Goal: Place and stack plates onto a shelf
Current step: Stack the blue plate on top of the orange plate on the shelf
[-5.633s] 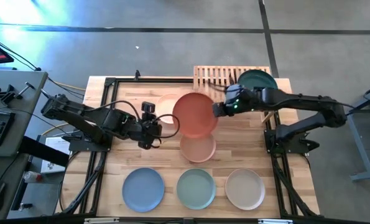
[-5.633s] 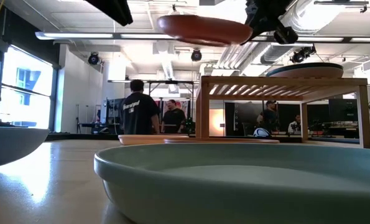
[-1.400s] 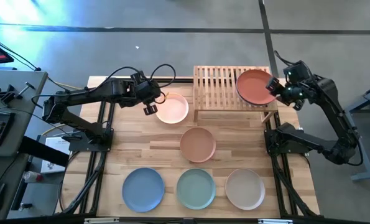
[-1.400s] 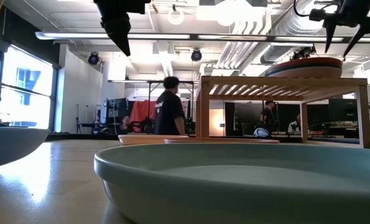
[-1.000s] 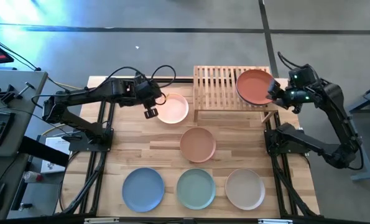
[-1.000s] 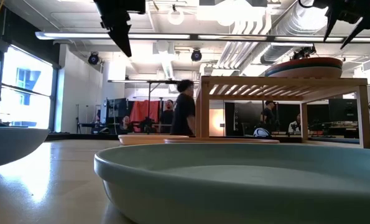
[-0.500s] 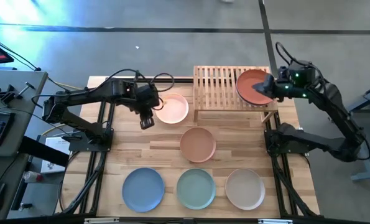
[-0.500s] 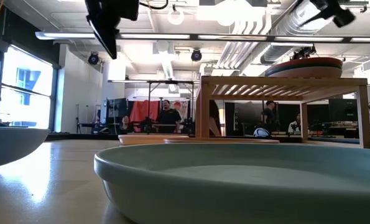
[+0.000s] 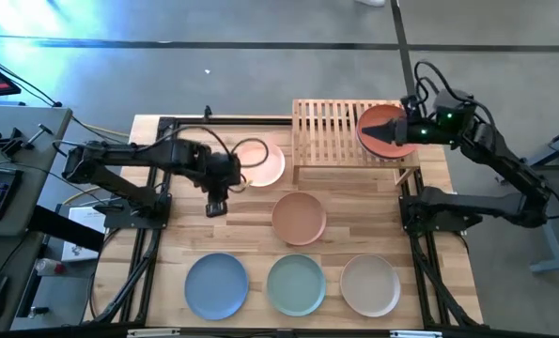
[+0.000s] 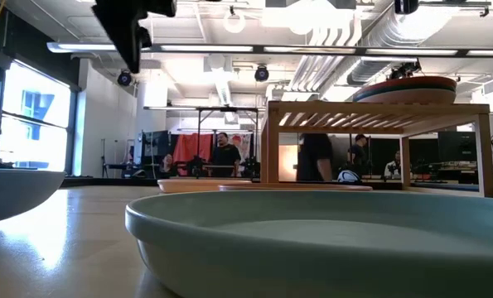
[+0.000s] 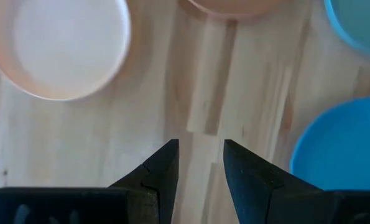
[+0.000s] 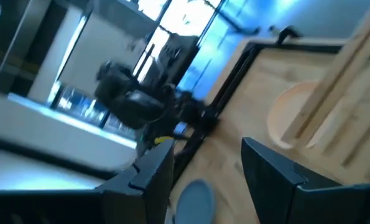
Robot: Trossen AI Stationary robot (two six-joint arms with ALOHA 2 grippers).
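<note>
Plates: six in sight from above. Rust red plate (image 9: 382,129) on top of shelf (image 9: 331,127) at its right end, stacked on a dark plate whose edge shows only in the low view (image 10: 405,93). Pale pink plate (image 9: 260,162) on tabletop (image 9: 166,235) just left of the shelf. Salmon plate (image 9: 299,218) mid-table. Light blue (image 9: 216,285), mint (image 9: 296,284) and beige (image 9: 369,284) plates in a row along the near edge.

Left gripper (image 9: 215,205) well above bare wood, near the pink plate's rim, between it and the blue one; fingers (image 11: 164,171) a narrow gap apart, holding nothing. Right gripper (image 9: 380,133) over the rust plate at the shelf's right end; fingers (image 12: 153,171) spread, nothing between them (whether clear of the plate, hard to say from above).

Handling, as judgement: stiff, matte, probably light; shallow rims, so nothing to pinch except the rim itself. Best hold likely one finger inside the rim, one under its outer edge, at the side nearest the arm. Flat on wood, so outer finger must slide under the lip; apt to skate when nudged. Held by one edge, likely to droop or swing; keep level. Material unknown, so set down gently. Left half of shelf bare, room for a second stack.
</note>
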